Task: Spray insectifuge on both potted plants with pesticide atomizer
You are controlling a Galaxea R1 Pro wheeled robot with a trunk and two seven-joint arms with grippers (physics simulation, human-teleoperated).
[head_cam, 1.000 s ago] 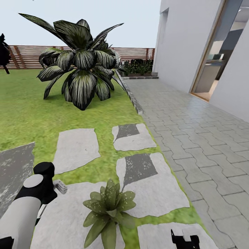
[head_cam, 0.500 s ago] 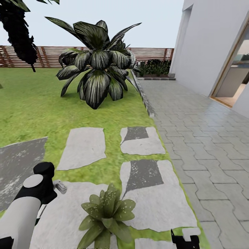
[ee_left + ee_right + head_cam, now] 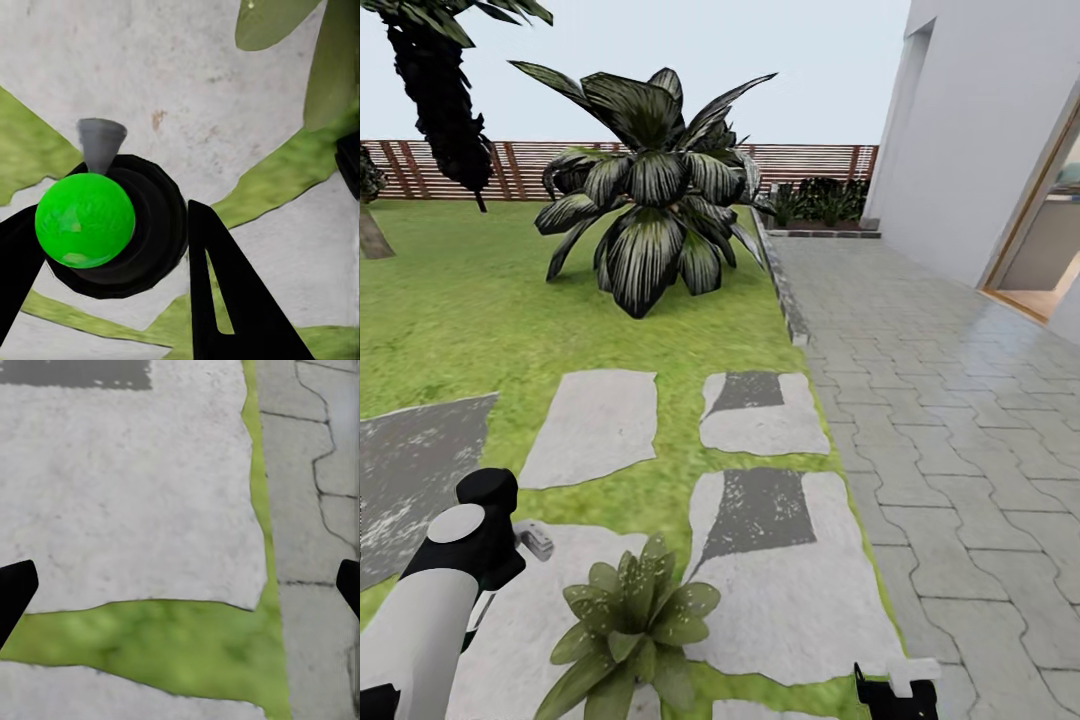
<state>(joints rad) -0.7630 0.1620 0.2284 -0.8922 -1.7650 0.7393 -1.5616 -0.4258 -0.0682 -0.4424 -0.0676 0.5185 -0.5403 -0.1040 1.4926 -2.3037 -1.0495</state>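
Already, in the head view, the sprayer (image 3: 532, 540) sits in the left gripper (image 3: 495, 555) at the lower left, its grey nozzle toward the one small potted plant (image 3: 622, 630) at the bottom centre, just beside it on a stepping stone (image 3: 792, 575). So the pickup looks done and spraying is the step in hand; the next move calls for aiming the nozzle over that rosette, then finding the second plant. I count six stepping stones, one big dark palm bush (image 3: 650, 210) at the upper centre, and one fence (image 3: 520, 168).

From the left wrist view, both fingers (image 3: 225, 292) are clamped on the sprayer's black body, green cap and grey nozzle, leaves nearby.

From the right wrist view, the right gripper (image 3: 180, 585) stands wide apart, holding nothing, probably over a grass strip (image 3: 150, 641).
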